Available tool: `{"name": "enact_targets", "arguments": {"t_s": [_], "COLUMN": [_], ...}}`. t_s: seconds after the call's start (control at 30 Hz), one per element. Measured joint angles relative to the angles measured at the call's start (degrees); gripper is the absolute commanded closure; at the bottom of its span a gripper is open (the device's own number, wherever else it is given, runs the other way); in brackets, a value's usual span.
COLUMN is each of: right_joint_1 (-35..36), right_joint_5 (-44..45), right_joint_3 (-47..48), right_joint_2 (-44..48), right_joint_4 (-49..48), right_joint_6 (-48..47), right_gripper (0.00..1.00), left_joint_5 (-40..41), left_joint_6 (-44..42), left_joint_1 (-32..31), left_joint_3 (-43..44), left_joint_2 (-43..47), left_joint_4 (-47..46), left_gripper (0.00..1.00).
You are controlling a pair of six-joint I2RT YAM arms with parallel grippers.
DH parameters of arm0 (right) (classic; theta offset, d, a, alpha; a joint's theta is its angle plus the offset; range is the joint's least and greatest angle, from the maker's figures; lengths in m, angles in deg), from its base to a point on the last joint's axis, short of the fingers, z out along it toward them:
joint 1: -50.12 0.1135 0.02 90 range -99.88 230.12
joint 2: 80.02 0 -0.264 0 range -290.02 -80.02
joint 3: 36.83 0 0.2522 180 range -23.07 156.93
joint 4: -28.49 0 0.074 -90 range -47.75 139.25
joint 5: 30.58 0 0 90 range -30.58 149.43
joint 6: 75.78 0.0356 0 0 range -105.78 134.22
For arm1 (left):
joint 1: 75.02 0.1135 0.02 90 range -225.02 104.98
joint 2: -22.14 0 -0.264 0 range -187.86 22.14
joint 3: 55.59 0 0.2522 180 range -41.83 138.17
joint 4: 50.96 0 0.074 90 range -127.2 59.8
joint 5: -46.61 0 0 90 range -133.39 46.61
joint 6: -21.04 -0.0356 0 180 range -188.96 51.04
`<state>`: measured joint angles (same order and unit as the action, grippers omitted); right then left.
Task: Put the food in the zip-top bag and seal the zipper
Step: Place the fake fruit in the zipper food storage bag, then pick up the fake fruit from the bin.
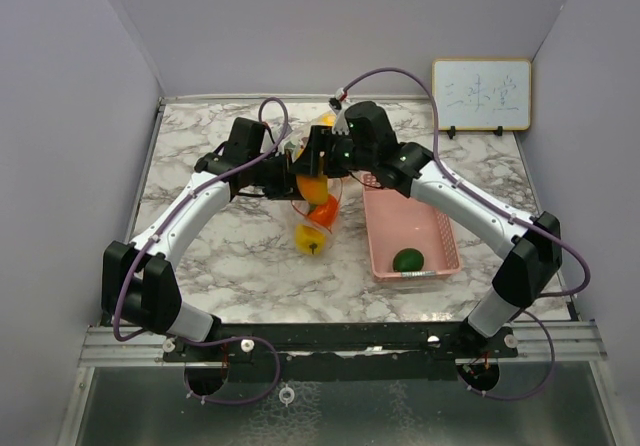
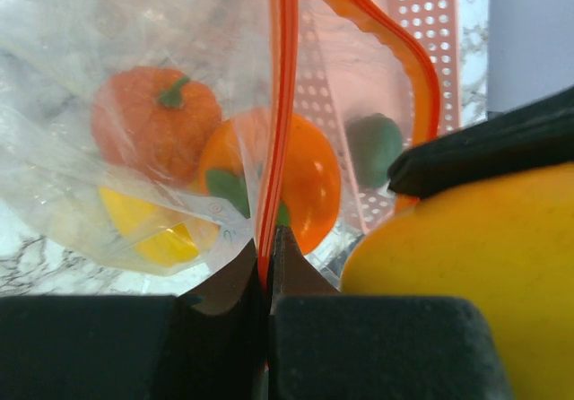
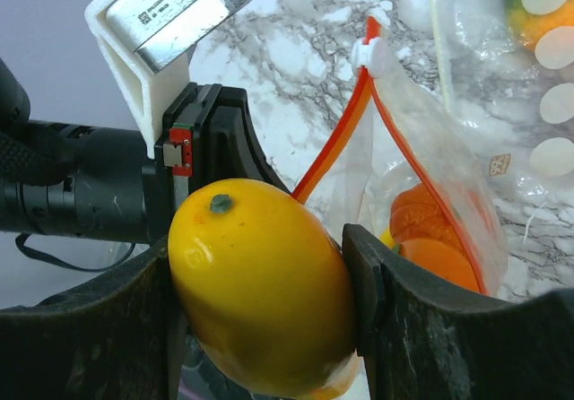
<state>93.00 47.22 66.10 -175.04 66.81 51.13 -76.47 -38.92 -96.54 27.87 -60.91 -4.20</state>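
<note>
I am judging this job as a little past halfway. Some food is already sitting inside, one piece is going in, one is waiting, and the zipper is not yet closed.

The marble tabletop is carrying everything. The pink basket is sitting just right of the zip-top bag. A whiteboard is standing well behind and to the right of the bag, out of my way.

The bag is lying between my two arms with its mouth gaping and its orange zipper strips spread apart. My left hand is pinching one strip at the bag's mouth, jaws tight together on it. My right hand is gripping a large yellow fruit across its middle, jaws partly spread around it, right at the bag's mouth.

Inside the bag an orange pumpkin-like piece, a round orange fruit and a small yellow piece are resting together. One green fruit is waiting in the basket to the right of the bag. The white slider is sitting at one end of the bag's mouth, and it will need running along once all the food is in.

The crowding is what I am watching. My left hand is close beside the yellow fruit at the bag's mouth, and the opening looks narrow for so fat a piece.
</note>
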Motion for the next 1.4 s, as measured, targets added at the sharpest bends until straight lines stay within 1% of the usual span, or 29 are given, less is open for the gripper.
{"name": "enact_targets", "arguments": {"t_s": [0.1,0.17,0.2,0.3,0.37,0.4,0.47,0.5,0.67,0.8,1.0,1.13,1.23,1.3,1.4], "right_joint_1": [1.03,2.32,2.89,2.84,2.49,2.27,2.05,2.05,2.08,2.08,2.08,1.99,1.36,0.59,-1.55], "right_joint_5": [4.04,8.33,10.56,16.85,19.78,20.79,22.12,22.67,24.09,25.75,30.67,34.58,36.68,36.96,36.35], "right_joint_3": [-1.44,-2.91,-4.0,-5.16,-5.16,-5.16,-5.22,-5.22,-5.11,-4.04,-1.31,3.1,4.46,3.23,-1.92], "right_joint_2": [0.37,1.62,2.45,3.04,2.38,2.16,2.08,2.1,2.12,3.13,10.45,14.21,14.8,14.64,14.12], "right_joint_4": [-1.55,-2.58,-3.13,-2.4,-1.33,-1.01,-0.68,-0.55,0.17,2.62,8.28,14.84,21.86,27.41,34.95], "right_joint_6": [1.46,1.95,1.79,0.74,-0.26,-0.63,-1.33,-1.66,-3.87,-5.55,-7.26,-7.1,-5.2,-3.39,-0.46], "right_gripper": [0.51,0.4,0.37,0.35,0.26,0.25,0.01,0.0,0.0,0.0,0.0,0.0,0.01,0.0,0.01], "left_joint_5": [0.55,0.59,0.61,-0.33,-1.31,-1.92,-2.99,-3.56,-5.38,-6.16,-6.51,-6.34,-5.01,-4.74,-4.57], "left_joint_6": [0.87,1.44,1.57,2.64,3.5,4.0,5.25,5.88,8.33,9.46,10.62,12.57,11.06,9.7,8.55], "left_joint_1": [0.42,0.48,0.46,0.13,0.0,0.0,0.0,0.0,0.0,0.0,0.02,0.0,0.02,0.09,0.07], "left_joint_3": [-0.02,-0.02,-0.02,-0.02,-0.02,-0.02,-0.02,-0.02,-0.02,-0.33,1.38,5.75,6.8,4.17,-3.32], "left_joint_2": [0.0,0.0,0.0,0.98,1.92,2.27,2.82,2.91,2.93,2.8,1.05,1.14,1.97,2.51,2.08], "left_joint_4": [0.59,0.57,0.57,0.5,0.17,-0.2,-1.2,-1.68,-4.17,-5.84,-6.36,-8.15,-8.85,-8.98,-9.16], "left_gripper": [1.0,1.0,1.0,1.0,1.0,1.0,1.0,1.0,1.0,1.0,1.0,1.0,1.0,1.0,1.0]}}
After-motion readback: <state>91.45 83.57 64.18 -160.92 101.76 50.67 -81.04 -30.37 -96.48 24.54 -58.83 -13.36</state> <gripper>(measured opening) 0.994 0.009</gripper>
